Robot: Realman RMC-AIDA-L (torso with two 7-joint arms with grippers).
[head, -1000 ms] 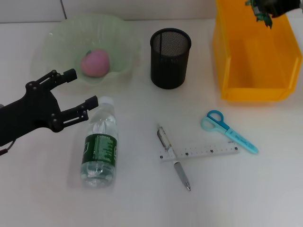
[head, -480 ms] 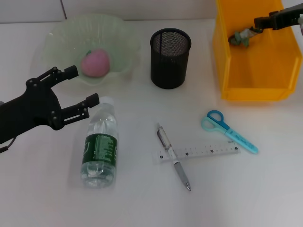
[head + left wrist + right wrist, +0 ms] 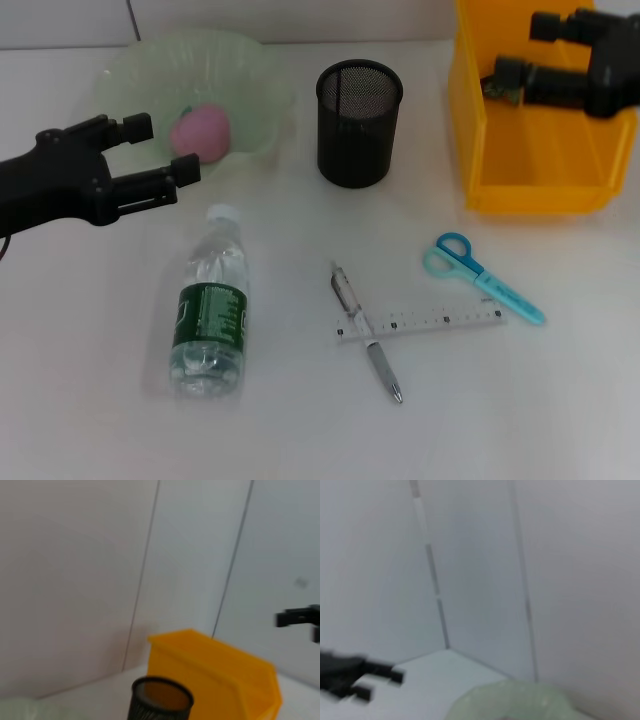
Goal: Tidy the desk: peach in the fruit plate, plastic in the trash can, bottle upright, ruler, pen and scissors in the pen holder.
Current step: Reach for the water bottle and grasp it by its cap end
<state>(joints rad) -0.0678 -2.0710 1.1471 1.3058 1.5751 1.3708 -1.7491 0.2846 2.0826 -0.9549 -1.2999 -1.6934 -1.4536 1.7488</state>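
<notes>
A pink peach lies in the pale green fruit plate. A plastic bottle lies on its side, cap towards the plate. My left gripper is open and empty, hovering just in front of the plate and beyond the bottle's cap. My right gripper is open over the yellow bin. A small greenish scrap of plastic shows at its lower fingertip, inside the bin. The black mesh pen holder stands empty. A pen lies across a clear ruler, and blue scissors lie to the right.
The left wrist view shows the pen holder, the yellow bin and the right gripper far off. The right wrist view shows the plate and the left gripper far off. A wall stands behind the desk.
My left gripper has risen a little. My right gripper has risen a little and moved left over the bin, and the plastic scrap now sits in the bin.
</notes>
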